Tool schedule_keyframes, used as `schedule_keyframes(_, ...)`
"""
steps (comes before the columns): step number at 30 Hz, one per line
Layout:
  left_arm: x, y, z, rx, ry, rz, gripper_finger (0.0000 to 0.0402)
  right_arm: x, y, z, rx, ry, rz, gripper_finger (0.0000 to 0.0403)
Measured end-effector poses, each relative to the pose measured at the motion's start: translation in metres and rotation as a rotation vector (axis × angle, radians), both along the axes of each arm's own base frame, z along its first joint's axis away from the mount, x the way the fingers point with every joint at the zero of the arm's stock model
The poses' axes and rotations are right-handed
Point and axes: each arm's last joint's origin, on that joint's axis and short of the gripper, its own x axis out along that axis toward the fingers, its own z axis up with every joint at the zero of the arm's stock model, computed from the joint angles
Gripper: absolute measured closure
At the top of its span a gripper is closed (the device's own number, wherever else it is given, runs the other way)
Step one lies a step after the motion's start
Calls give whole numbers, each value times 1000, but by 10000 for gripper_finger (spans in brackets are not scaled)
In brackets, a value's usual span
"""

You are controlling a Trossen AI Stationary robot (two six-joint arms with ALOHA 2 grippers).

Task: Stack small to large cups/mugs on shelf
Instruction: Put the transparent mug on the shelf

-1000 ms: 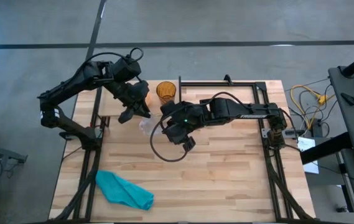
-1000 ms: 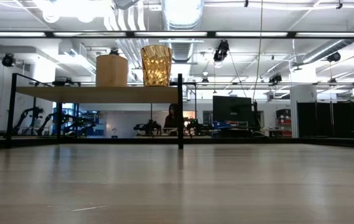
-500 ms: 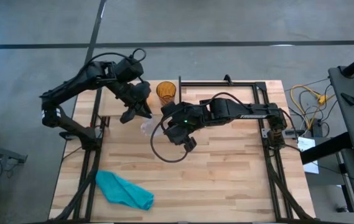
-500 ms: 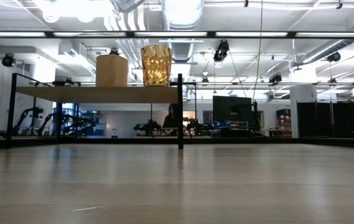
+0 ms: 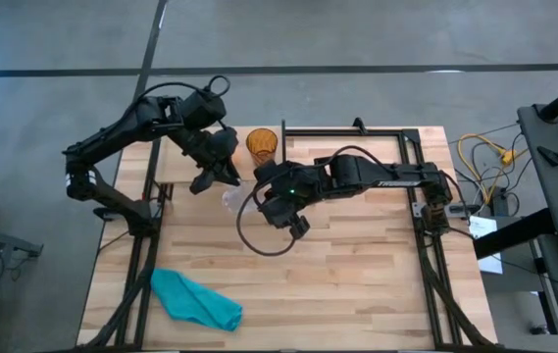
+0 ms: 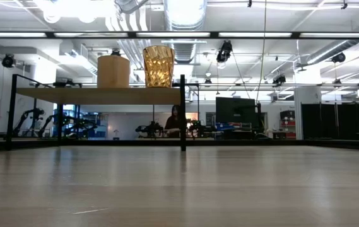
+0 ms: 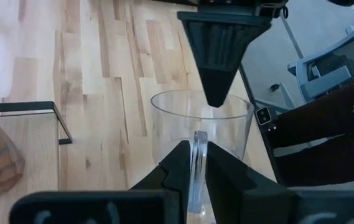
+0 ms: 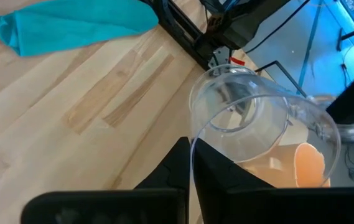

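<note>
A small clear glass cup hangs in the air just off the near edge of the shelf, between both grippers. My left gripper comes at it from the shelf side and my right gripper from the table's right; both are shut on it. The amber tumbler stands on its base at the shelf's right end. The orange mug stands to its left on the shelf; in the high view my left arm hides it. My left gripper pinches a vertical, handle-like strip of glass on the cup's side between its two fingers. The cup is lifted clear, well above the tabletop planks. My right gripper holds the cup by its rim, one finger inside the mouth and one outside. In the left wrist view that finger comes down onto the rim's opposite side. The cup lies tilted, its mouth toward this gripper.
A crumpled teal cloth lies near the table's near left corner. Black metal rods frame the table's far right part, and a shelf post stands at the shelf's right end. Bare planks spread across the near half.
</note>
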Motion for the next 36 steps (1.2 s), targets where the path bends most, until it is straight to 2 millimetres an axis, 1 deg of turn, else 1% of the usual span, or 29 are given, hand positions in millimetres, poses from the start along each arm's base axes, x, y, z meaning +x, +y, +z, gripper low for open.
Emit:
schedule_keyframes(10, -1, -1, 1, -3, -18, -16, 373, 0, -2, -1, 0, 4, -4, 394)
schedule_keyframes(14, -1, -1, 2, -5, -18, -17, 392, 0, -2, -1, 0, 7, -5, 394)
schedule_keyframes(21, -1, -1, 1, -6, -17, -17, 396, 0, -2, -1, 0, 6, -5, 394)
schedule_keyframes(29, -2, -1, 1, -5, -8, -11, 399, -1, -2, 4, 73, -7, -68, 394)
schedule_keyframes(33, -2, -1, 1, -4, -9, -10, 399, -1, -2, 7, 65, -20, -69, 394)
schedule_keyframes(36, -2, -1, 1, 2, -9, -5, 399, -2, -4, 9, 44, -32, -137, 393)
